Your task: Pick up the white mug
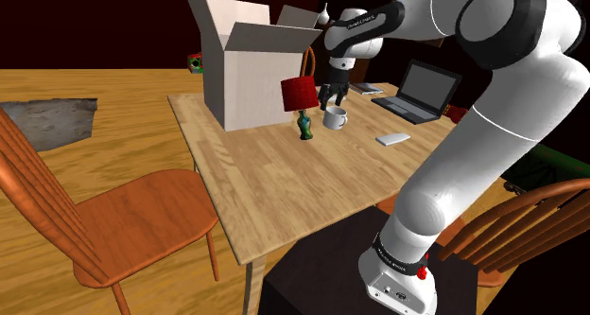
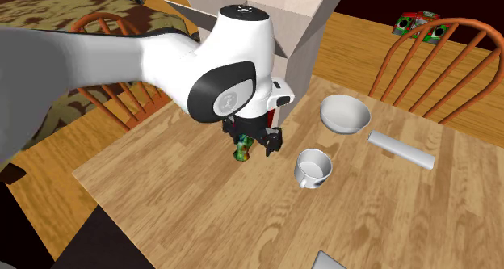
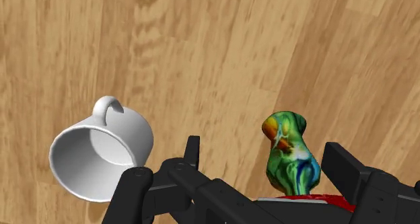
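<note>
At the shoulder view's lower right, you have the dark stand (image 1: 317, 271) carrying the white arm (image 1: 492, 143), which reaches up and to the left over a light wooden table (image 1: 284, 195). A brown wooden chair (image 1: 142, 214) stands at the table's near side, in that view's lower left. Farther across the tabletop your gripper (image 2: 255, 140) hangs pointing down, above the surface and close over a small lamp (image 1: 299, 94) with a red shade. Its black fingers (image 3: 192, 152) stand apart, released, with nothing clasped. In the wrist view the lamp's mottled green base (image 3: 289, 155) appears between them, nearer one finger, and as far as that view shows it touches neither. The white mug (image 3: 101, 155) stands upright on the table, mouth up, outside the fingers and just beside the lamp base, apart from both. In the second exterior view it sits to the right of the gripper, with its handle turned toward the lower left. Beyond the mug in that view you have a pale bowl (image 2: 345, 115) and a pale cylinder (image 2: 401, 149) lying flat, apart from each other. Behind the lamp an open cardboard box (image 1: 251, 72) stands on the table with its flaps up. Toward the far right of the table in the shoulder view sits an open dark laptop (image 1: 416, 91).
</note>
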`<state>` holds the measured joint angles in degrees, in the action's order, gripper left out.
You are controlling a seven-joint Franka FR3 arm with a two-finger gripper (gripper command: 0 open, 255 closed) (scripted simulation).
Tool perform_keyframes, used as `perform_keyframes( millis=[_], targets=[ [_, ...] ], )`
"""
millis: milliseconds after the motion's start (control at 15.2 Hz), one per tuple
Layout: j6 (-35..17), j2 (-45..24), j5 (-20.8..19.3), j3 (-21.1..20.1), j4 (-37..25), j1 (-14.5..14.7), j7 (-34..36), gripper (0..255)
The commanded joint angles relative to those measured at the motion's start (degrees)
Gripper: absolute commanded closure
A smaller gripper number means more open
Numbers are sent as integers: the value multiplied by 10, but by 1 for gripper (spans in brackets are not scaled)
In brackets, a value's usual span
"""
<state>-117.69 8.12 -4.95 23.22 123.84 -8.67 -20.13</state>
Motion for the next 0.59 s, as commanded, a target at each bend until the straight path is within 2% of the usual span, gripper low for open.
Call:
perform_keyframes(
  millis=[0,528],
  targets=[
    [-14,-41,16,12,-27,-4,-22,0],
    [-45,-216,104,38,-159,-49,-123,0]
  ],
)
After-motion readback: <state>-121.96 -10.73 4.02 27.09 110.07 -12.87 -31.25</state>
